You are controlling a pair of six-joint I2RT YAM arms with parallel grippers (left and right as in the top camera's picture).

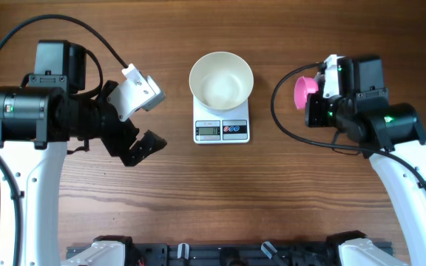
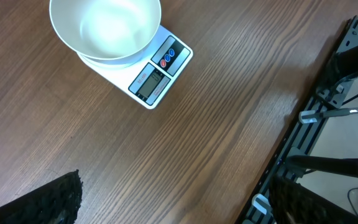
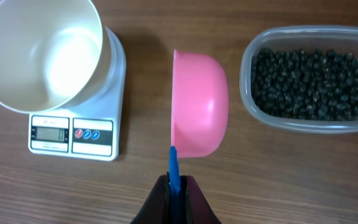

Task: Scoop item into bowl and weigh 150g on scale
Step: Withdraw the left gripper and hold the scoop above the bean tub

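The empty white bowl (image 1: 221, 80) (image 2: 104, 28) (image 3: 39, 53) stands on the white scale (image 1: 222, 130) (image 2: 157, 74) (image 3: 73, 134) at the table's middle. My right gripper (image 1: 318, 96) (image 3: 176, 183) is shut on the blue handle (image 3: 173, 165) of a pink scoop (image 1: 302, 92) (image 3: 197, 106). The scoop is tipped on its side above bare wood, between the scale and the tub. The item (image 3: 312, 84), a heap of small black beads, lies in the tub to the scoop's right. My left gripper (image 1: 150, 117) (image 2: 179, 211) hangs wide open left of the scale, holding nothing.
The clear plastic tub (image 3: 246, 68) holding the beads shows only in the right wrist view; the overhead view does not show it. A black rail (image 1: 220, 255) (image 2: 328, 118) runs along the table's front edge. A black cable (image 1: 279, 111) loops beside the right arm.
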